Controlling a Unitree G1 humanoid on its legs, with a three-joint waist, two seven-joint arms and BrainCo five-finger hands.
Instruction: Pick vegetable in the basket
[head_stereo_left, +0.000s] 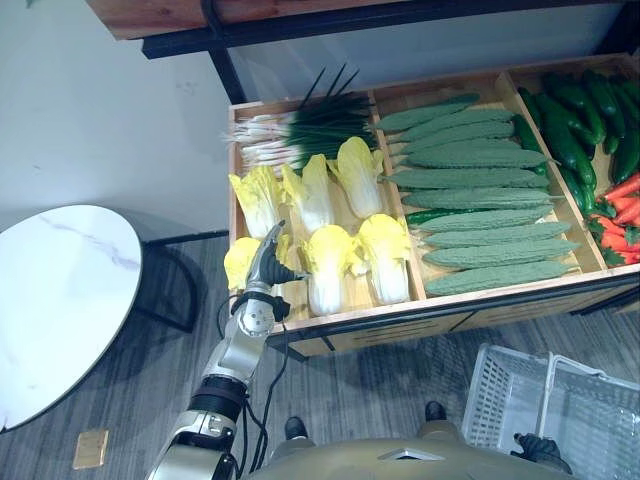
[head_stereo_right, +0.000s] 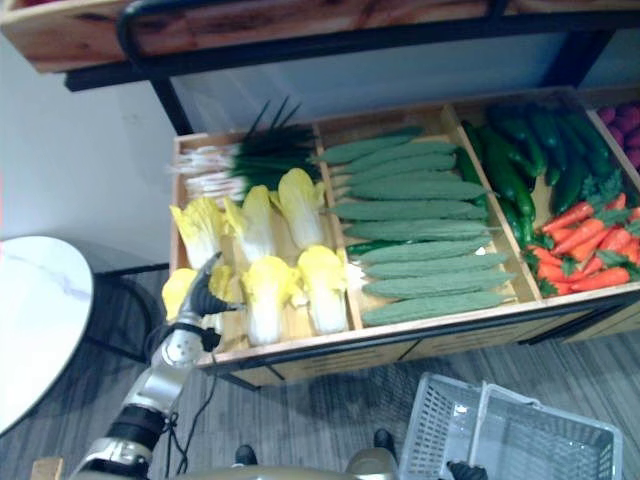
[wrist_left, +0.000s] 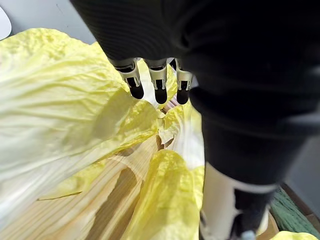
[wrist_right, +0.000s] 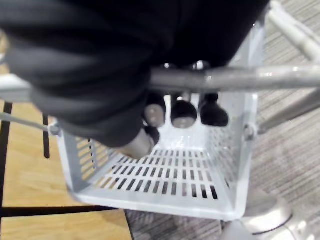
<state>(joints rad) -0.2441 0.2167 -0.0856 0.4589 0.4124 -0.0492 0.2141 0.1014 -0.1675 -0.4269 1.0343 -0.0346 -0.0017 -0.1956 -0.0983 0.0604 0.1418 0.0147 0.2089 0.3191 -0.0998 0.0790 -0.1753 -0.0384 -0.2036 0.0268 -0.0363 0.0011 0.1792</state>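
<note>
Left robot hand (head_stereo_left: 268, 268) straight-fingered over yellow cabbage (head_stereo_left: 243, 262) in wooden bin (head_stereo_left: 450, 302). Right robot hand (wrist_right: 180, 112) curled round handle (wrist_right: 240, 77) of white basket (head_stereo_left: 500, 390) (over grey plank floor (head_stereo_left: 370, 385)); marble table (head_stereo_left: 60, 290) leftward.

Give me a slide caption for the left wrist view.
Open left robot hand above yellow napa cabbages in a wooden crate.

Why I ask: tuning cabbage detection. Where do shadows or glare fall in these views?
Left wrist view: the open left hand throws a dark shadow over the cabbage leaves and wooden crate floor. Right wrist view: the basket handle, gripped by the right hand, carries a bright glint. Left eye view: the white table is the brightest patch.
</note>
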